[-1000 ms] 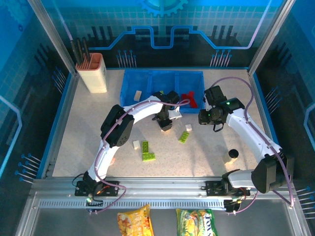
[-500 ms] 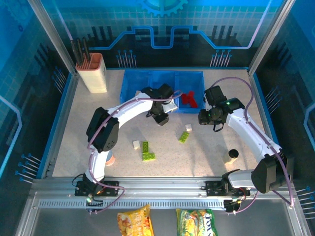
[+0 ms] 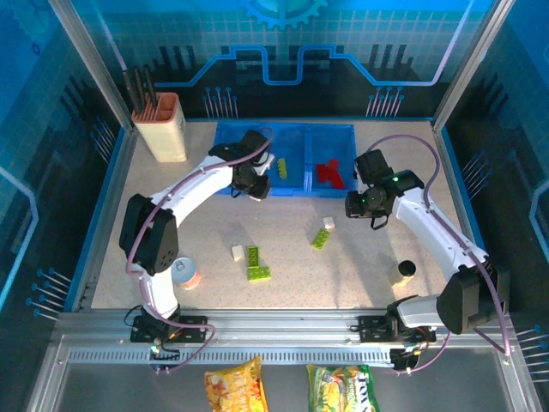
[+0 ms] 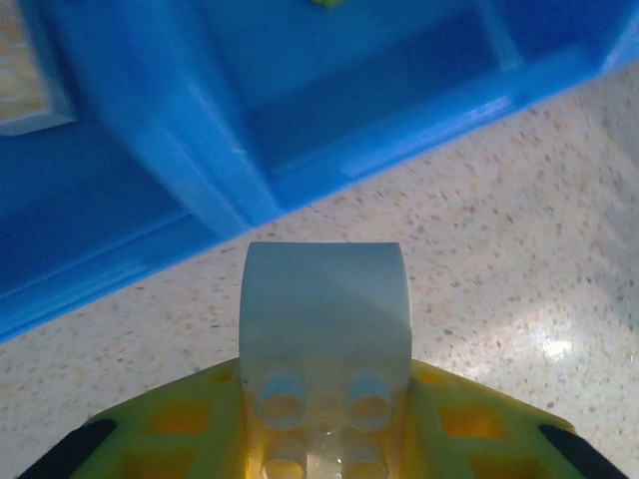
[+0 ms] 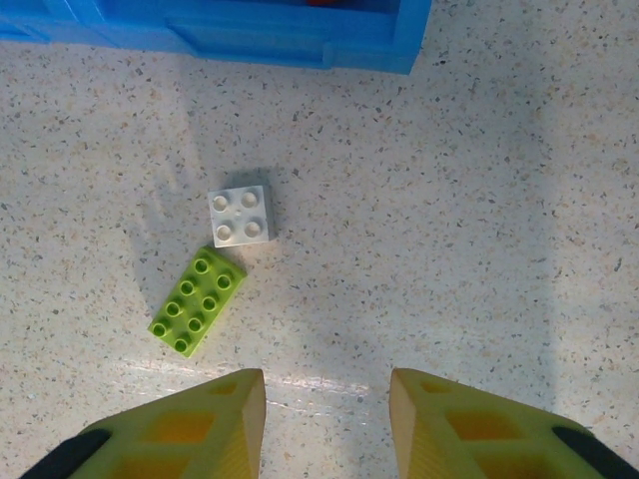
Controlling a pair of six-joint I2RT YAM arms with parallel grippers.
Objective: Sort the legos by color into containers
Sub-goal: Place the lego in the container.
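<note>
My left gripper [image 3: 256,190] is shut on a white lego [image 4: 324,319] and hangs over the table just in front of the blue containers [image 3: 225,137], near the wall between the left and middle bins [image 4: 190,150]. The middle bin holds a green lego [image 3: 280,168], the right bin red legos [image 3: 328,173], and the left bin something cream [image 4: 20,80]. My right gripper [image 3: 358,206] is open, with nothing between its fingers [image 5: 327,419]. Ahead of it lie a white lego [image 5: 240,216] and a green lego [image 5: 197,300]. Another white lego [image 3: 238,252] and two green ones [image 3: 253,256] [image 3: 259,274] lie mid-table.
A beige utensil holder [image 3: 163,127] stands at the back left. A round can with an orange label [image 3: 184,273] sits beside the left arm at the front left. A small dark-topped can [image 3: 404,272] stands at the front right.
My left arm has swung left along the tray's front edge with the white lego, from in front of the middle bin to the left divider. The right arm has stayed put.
</note>
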